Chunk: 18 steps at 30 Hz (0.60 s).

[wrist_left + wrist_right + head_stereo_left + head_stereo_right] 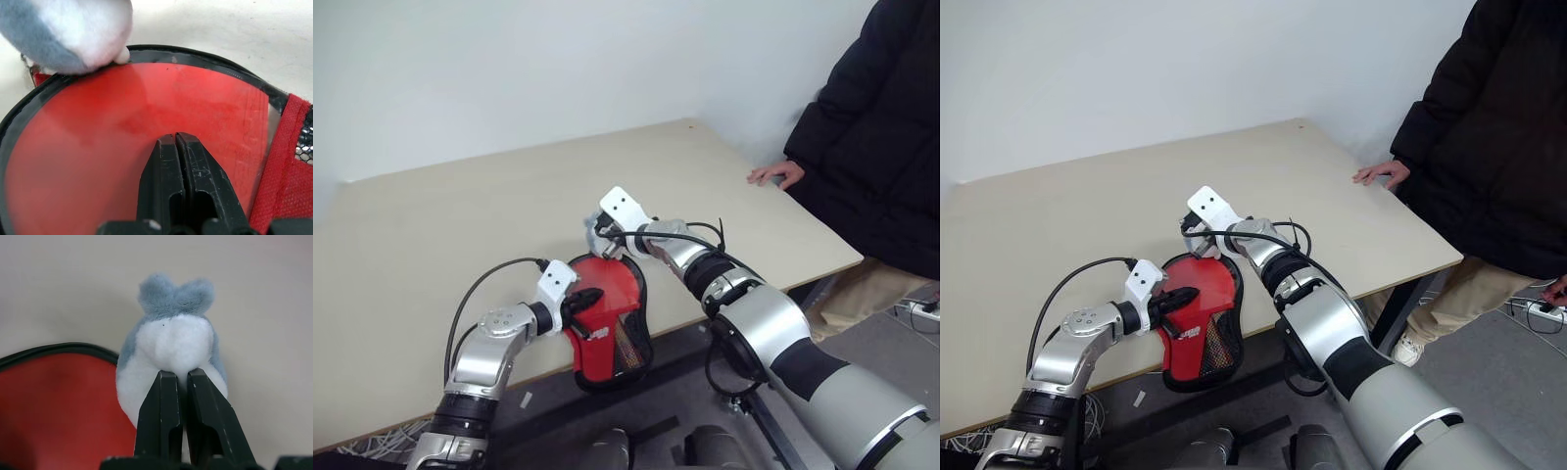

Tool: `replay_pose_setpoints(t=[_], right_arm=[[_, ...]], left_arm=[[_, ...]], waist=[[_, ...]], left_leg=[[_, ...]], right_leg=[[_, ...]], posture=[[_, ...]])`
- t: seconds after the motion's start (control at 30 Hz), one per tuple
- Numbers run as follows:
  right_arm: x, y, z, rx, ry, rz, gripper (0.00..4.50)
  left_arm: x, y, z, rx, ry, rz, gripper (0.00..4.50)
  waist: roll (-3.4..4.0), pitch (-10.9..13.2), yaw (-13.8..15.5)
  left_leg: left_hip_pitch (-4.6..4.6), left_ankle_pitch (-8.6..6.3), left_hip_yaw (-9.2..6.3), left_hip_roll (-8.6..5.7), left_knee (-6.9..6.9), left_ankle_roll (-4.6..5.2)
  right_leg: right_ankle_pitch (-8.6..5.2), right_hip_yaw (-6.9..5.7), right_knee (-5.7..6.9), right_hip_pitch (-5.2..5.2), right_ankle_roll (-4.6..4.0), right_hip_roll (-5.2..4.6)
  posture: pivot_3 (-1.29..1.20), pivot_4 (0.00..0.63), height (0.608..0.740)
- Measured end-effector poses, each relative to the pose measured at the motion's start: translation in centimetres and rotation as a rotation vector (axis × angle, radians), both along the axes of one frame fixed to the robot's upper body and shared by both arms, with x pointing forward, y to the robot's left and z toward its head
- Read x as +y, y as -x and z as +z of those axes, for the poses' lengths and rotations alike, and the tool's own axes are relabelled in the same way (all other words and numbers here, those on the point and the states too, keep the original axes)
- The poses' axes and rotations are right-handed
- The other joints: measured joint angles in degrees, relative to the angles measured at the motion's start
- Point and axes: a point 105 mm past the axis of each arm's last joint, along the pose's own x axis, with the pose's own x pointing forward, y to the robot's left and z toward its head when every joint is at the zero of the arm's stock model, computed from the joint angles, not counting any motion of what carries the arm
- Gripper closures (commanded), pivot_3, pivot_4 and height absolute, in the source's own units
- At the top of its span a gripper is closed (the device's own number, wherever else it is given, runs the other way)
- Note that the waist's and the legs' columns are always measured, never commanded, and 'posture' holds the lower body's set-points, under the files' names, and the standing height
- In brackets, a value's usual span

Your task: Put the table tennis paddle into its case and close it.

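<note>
Beige table (460, 225): left gripper (591, 297), closed, presses the case (612, 323) holding the table tennis paddle (122, 137); right gripper (182, 377) apparently pinches a plush toy (173, 340).

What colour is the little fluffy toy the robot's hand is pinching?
The fluffy toy is grey-blue with a white front, clearest in the right wrist view.

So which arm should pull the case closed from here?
Right, probably: the right end effector is shut on the grey-and-white plush at the case rim; the left end effector rests shut on the paddle, steadying it.
</note>
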Motion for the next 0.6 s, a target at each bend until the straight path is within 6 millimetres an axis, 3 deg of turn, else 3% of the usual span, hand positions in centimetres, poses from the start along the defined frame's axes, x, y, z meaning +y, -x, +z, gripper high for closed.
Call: replay_pose_setpoints(t=[0.33,0.6], right_arm=[[-0.17,-0.27,0.07,-0.046,0.034,-0.013,4.47],[-0.27,-0.38,-0.10,-0.144,0.163,0.020,4.47]], left_arm=[[-0.11,0.00,-0.03,0.006,0.007,-0.017,4.50],[-0.39,-0.26,-0.02,0.014,0.016,-0.034,4.50]], waist=[[0.00,0.00,0.02],[0.00,0.00,0.32]], left_leg=[[0.00,0.00,0.01,0.00,0.00,0.00],[0.00,0.00,0.01,-0.01,0.01,0.00]], right_leg=[[0.00,0.00,0.00,0.01,0.00,0.00],[0.00,0.00,0.00,0.01,0.00,0.00]], posture=[[0.00,0.000,0.740],[0.00,0.000,0.740]])
